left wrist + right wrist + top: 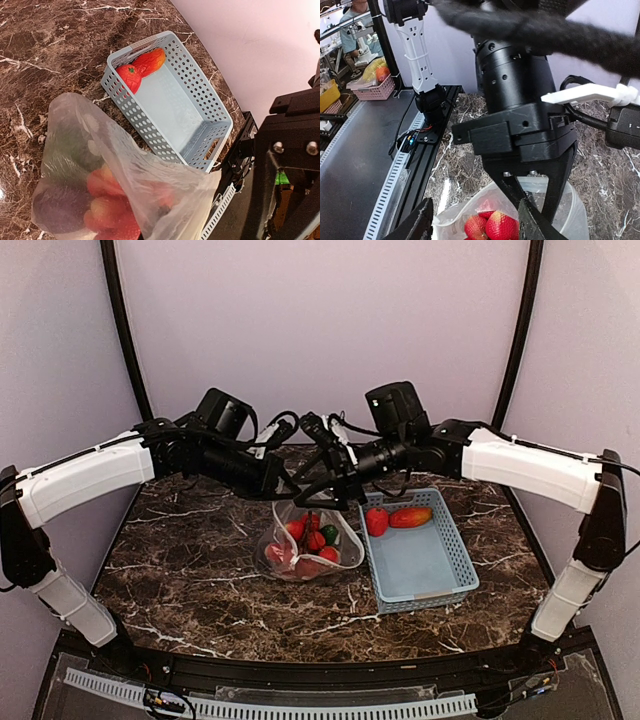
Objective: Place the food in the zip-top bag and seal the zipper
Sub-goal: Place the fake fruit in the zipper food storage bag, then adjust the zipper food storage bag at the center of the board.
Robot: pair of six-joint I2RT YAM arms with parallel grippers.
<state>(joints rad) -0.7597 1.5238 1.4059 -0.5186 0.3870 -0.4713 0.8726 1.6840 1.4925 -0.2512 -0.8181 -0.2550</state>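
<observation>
The zip-top bag [305, 540] sits mid-table with its mouth open, holding several red pieces [300, 538] and a green one [329, 533]. My left gripper [283, 490] reaches down at its far rim; in the right wrist view its fingers [520, 197] converge on the bag's edge. The bag [125, 165] fills the lower left of the left wrist view and hides those fingers, with red [107, 210] and purple [55, 210] food showing through. My right gripper [475, 227] is open over the bag's mouth, above red-yellow pieces [495, 225]. The zipper's slider is not visible.
A light-blue slotted basket [425, 565] lies right of the bag, with two red pieces [377, 521] [411, 517] at its far end; it also shows in the left wrist view [170, 105]. The two arms nearly meet above the bag. A black rail [300, 675] runs along the near edge.
</observation>
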